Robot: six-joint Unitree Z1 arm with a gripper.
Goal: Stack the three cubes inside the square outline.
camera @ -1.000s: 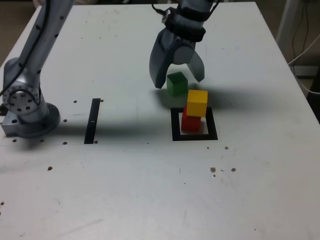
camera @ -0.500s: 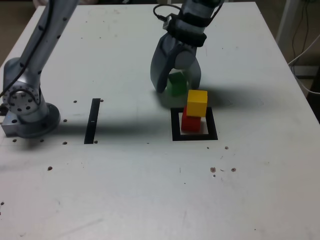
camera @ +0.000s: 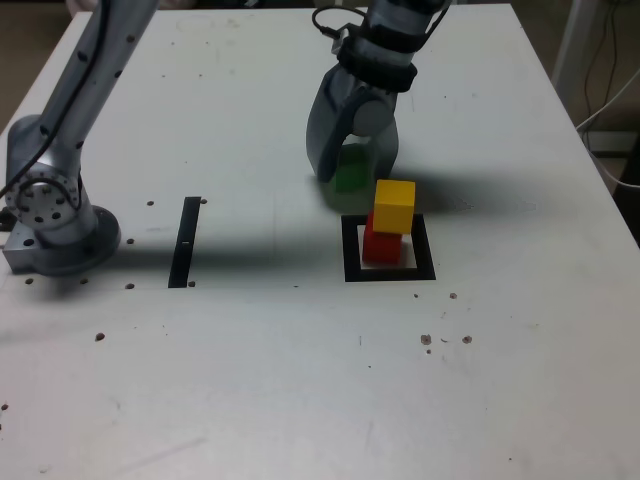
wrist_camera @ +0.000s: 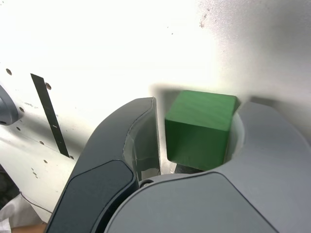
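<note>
From where I stand, the red cube [camera: 381, 247] sits inside the square outline [camera: 352, 272], nearer its 9 o'clock side, with some of the pale centre showing around it. The yellow cube [camera: 394, 207] rests on top of the red one, looking a touch shifted toward 1 o'clock in the exterior view. The green cube [camera: 350, 176] is outside the border, near it, at about 11 o'clock from the stack.

The end effector [camera: 355, 172] comes down over the green cube from about 1 o'clock, its fingers on opposite sides of the block. It isn't clenched on anything – the wrist view shows a clear strip of table [wrist_camera: 121, 58] between one finger [wrist_camera: 146, 141] and the cube. The other finger is right beside the block, and I cannot tell whether they touch.

Well apart from the outline, toward 9 o'clock, lies the narrow black strip [camera: 185, 242], and farther out that way stands the arm's round base [camera: 75, 245]. Over by the exterior view's 2 o'clock edge, thin cables [camera: 590, 110] hang beyond the table – and the wrist view catches a bit of white cloth [wrist_camera: 18, 212] past the table's edge
</note>
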